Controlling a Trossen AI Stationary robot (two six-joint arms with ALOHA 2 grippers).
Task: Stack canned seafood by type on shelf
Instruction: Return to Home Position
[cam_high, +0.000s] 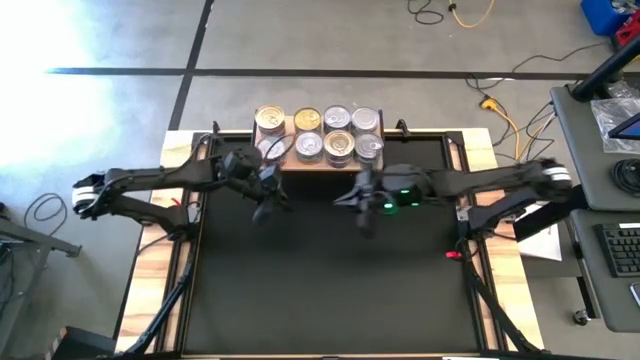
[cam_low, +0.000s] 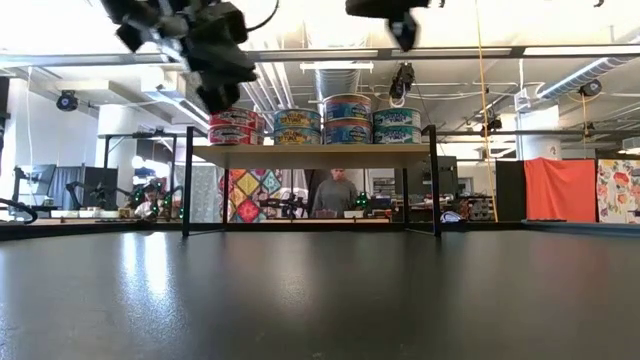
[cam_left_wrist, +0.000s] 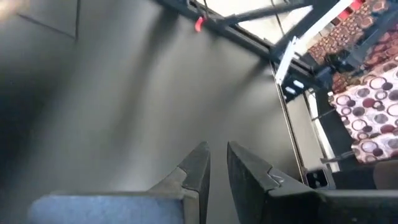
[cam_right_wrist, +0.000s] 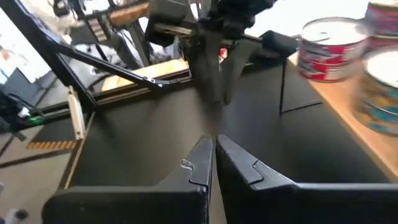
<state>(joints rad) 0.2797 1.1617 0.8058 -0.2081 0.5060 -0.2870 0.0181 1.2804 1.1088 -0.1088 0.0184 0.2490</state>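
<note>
From above, we see the left tool (cam_high: 262, 210) and right tool (cam_high: 366, 220) just before the shelf (cam_high: 289, 124) bearing the cans (cam_high: 338, 146); from low, the left hangs close to its red stack (cam_low: 237, 127); the wrist views show both tools narrow and empty; we judge a careless swing could topple stacks.

Left gripper (cam_left_wrist: 217, 147): hangs above the black table top (cam_left_wrist: 112, 93), holding nothing.
Fingers (cam_left_wrist: 195, 171): two dark blades, drawn nearly together with only a thin slit between them.
Table top: bare and matt black ahead of the fingertips, with a soft sheen.
Frame bar (cam_left_wrist: 239, 34): dark, runs along the table's far edge.
Red piece (cam_left_wrist: 199, 24): small, sits against the frame bar; what it is cannot be told.
White bracket (cam_left_wrist: 285, 59): just past the table's corner.
Patterned cloth (cam_left_wrist: 373, 102): maroon with pale rings, beyond the table.
</note>
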